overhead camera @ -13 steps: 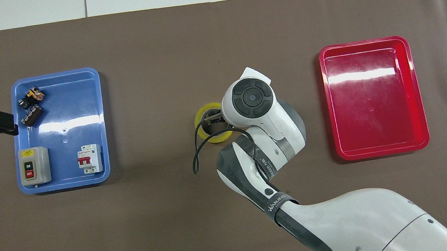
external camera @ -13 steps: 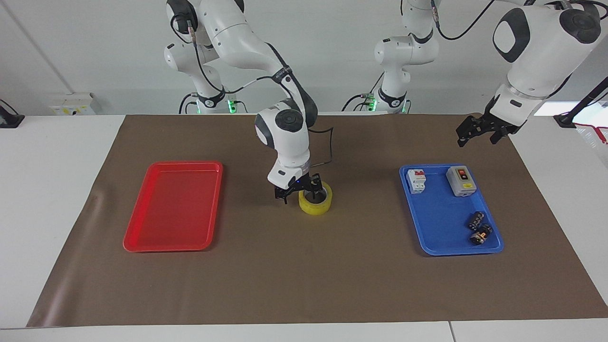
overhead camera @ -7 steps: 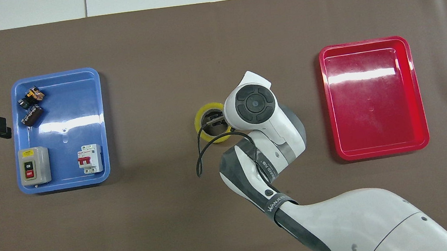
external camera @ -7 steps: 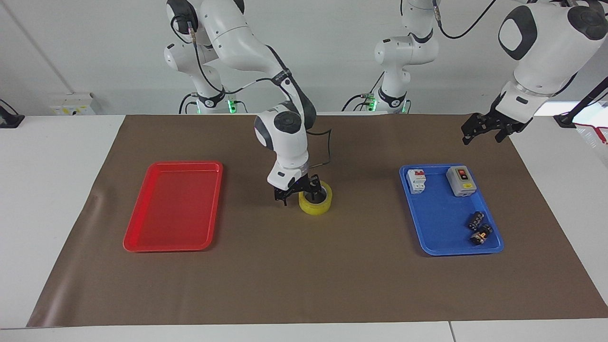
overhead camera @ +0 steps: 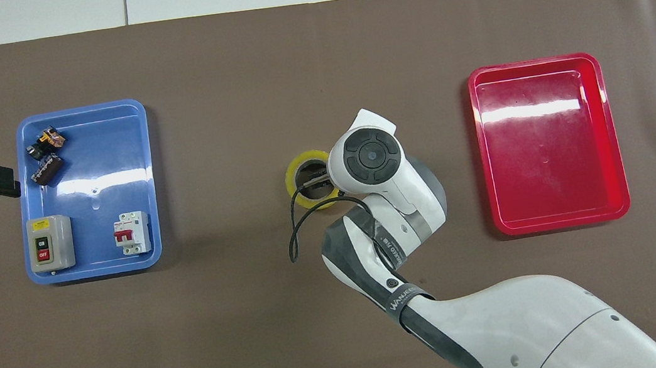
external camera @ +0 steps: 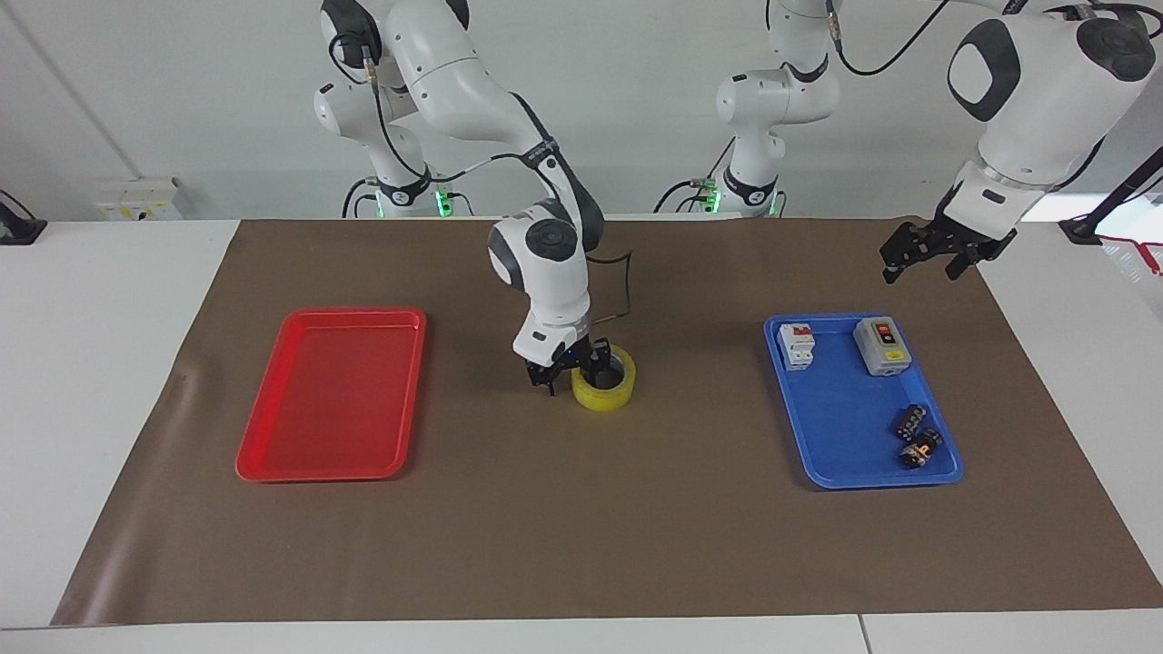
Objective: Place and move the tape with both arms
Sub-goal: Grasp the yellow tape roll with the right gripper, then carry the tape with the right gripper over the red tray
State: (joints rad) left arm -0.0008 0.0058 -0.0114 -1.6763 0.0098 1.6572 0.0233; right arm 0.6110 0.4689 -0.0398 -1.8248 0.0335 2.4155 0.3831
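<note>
- Tape [external camera: 603, 381], a translucent yellow roll with a wide round hole and a pale core, is seen lying flat on the brown mat [external camera: 581, 545] at about mid-table, between the red tray [external camera: 332, 392] and the blue tray [external camera: 854, 454].
- The right gripper [external camera: 572, 367] is lowered onto the roll at its 9 o'clock edge in the facing view; one finger is set inside the hole and the other outside the wall, and the wall is straddled by narrowed jaws; whether it is fully clamped cannot be told.
- The left gripper [external camera: 922, 254] is held in the air with its fingers spread wide and nothing between them, over the mat near the blue tray's edge at the left arm's end.
- Bare mat is seen around the roll from 3 to 9 o'clock through 6 in the facing view.
- Both trays are set well apart from the roll.
</note>
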